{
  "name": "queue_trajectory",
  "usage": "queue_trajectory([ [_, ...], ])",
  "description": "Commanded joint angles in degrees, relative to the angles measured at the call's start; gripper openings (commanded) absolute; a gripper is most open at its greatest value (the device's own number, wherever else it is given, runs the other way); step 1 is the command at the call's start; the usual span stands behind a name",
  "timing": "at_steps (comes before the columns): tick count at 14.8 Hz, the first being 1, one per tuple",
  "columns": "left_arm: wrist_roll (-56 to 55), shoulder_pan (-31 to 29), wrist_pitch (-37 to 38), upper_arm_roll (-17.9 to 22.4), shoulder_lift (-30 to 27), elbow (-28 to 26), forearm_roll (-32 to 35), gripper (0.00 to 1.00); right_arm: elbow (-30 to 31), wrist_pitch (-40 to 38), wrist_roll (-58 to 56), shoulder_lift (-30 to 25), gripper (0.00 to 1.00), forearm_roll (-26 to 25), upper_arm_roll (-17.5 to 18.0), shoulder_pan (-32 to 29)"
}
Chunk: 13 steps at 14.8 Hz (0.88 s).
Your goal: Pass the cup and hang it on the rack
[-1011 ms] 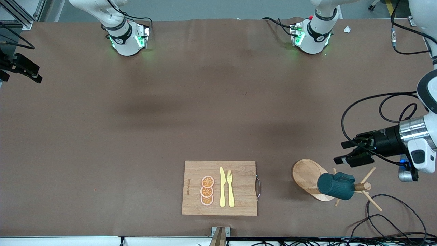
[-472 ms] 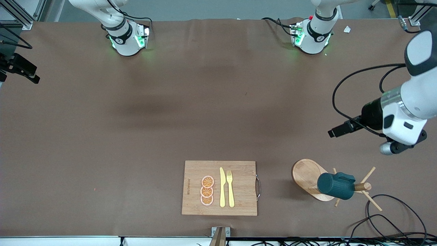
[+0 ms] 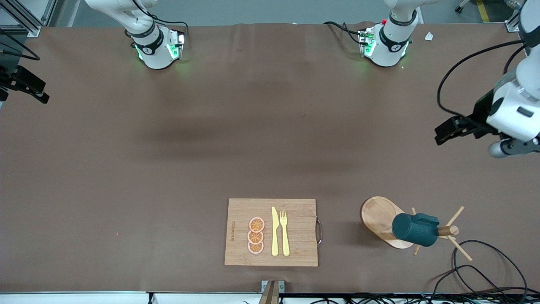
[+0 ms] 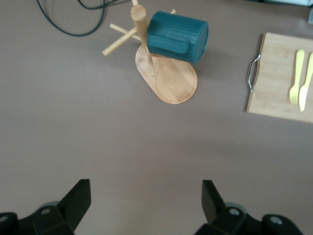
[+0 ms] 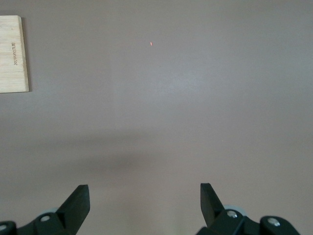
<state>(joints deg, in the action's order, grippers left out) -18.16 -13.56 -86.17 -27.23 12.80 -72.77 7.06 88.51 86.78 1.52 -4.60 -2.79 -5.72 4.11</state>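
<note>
The left claw (image 3: 443,134), which a second ago hovered just above the rack (image 3: 382,219), has risen and drawn back toward its base; it now hangs spread wide and empty over bare worktop (image 3: 168,169) at the left arm's end. The cup (image 3: 415,230) hangs by its handle on a peg of the rack, lying sideways over the oval base; judged from this, the hanging is complete and the arm is retreating. The right claw (image 5: 144,205) waits, likewise spread wide and empty, over bare worktop. The front view alone shows the whole cutting board (image 3: 272,232) with knife (image 3: 274,231), fork (image 3: 285,232) and three orange slices (image 3: 256,235). The left wrist view shows the cup's handle looped on the peg and clear separation between claw and rack; the right wrist view shows only a corner of the board.
</note>
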Motion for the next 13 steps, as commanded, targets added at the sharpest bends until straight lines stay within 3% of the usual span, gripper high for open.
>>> queue_trajectory([
  [1, 5.84, -1.2, 2.04, 0.24, -2.95, -1.06, 0.5, 1.0, -0.09, -0.03, 0.06, -0.5, 1.0, -0.73, 0.27, 0.1],
  [2, 6.64, -1.03, 3.19, 0.94, -4.34, -1.06, 0.06, 1.0, -0.09, -0.03, -0.11, -0.5, 1.0, -0.73, 0.27, 0.11],
  [6, 7.17, 8.97, 5.56, 13.31, -9.36, -3.69, -1.25, 1.0, -0.09, -0.03, -0.11, -0.5, 1.0, -0.73, 0.27, 0.1],
  [10, 7.87, 15.13, 6.71, 20.97, -12.35, -6.76, -4.6, 1.0, 0.0, -0.03, -0.11, -0.5, 1.0, -0.73, 0.27, 0.02],
  [13, 8.31, 15.59, 6.28, 21.34, -15.16, -10.45, -4.95, 1.0, 0.08, 0.06, -0.11, -0.5, 1.0, -0.73, 0.36, 0.11],
])
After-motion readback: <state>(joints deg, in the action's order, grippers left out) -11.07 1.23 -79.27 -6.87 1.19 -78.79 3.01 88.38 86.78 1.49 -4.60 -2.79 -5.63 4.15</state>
